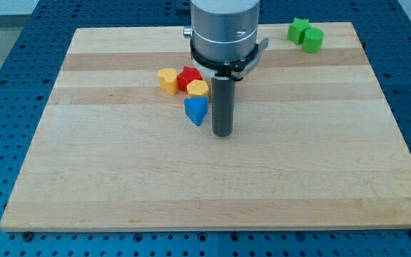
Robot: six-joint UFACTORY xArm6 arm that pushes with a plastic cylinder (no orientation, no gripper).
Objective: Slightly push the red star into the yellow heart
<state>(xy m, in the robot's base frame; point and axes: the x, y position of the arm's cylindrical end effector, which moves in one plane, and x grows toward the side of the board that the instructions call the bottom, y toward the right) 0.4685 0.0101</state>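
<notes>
Your tip (222, 133), which grasps nothing, stands right of the blue block (196, 110), so you may knock it instead of the red star (188, 77) toward the yellow heart (168, 80).

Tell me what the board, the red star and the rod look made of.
Board: pale wood, matte; visible grain and glued strips. Red star: probably painted wood or plastic; flat, even colour, no grain showing. Rod, down to my tip right of the blue block: dark, smooth, likely metal or plastic.
</notes>
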